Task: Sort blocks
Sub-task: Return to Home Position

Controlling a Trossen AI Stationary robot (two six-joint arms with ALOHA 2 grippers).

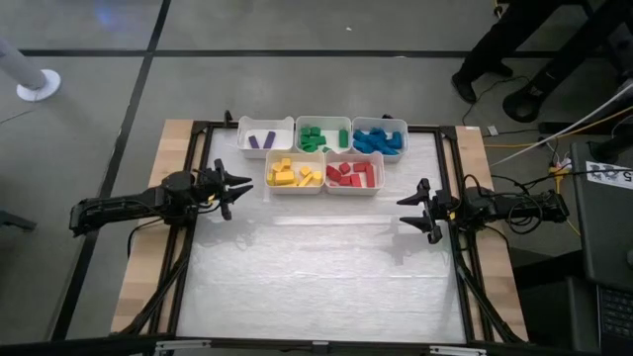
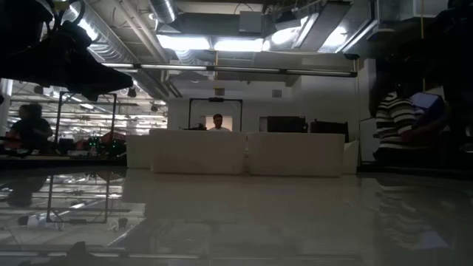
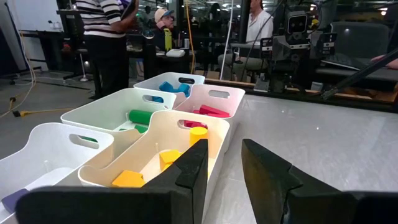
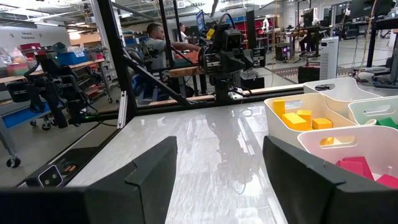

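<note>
**Five bins [image 1: 251, 132] filled, no strays**

All blocks [image 1: 295, 174] in view lie inside the bins at the table's [image 1: 316, 287] far middle, sorted by colour. Left gripper [image 1: 238, 188] is nearer, just beside the yellow bin [image 1: 268, 174], fingers parted, empty. Right gripper [image 1: 405, 211] hangs near the red bin [image 1: 382, 177], spread wide, empty. The bins sit between them, so you'd likely draw each arm outward to its own side.
</note>
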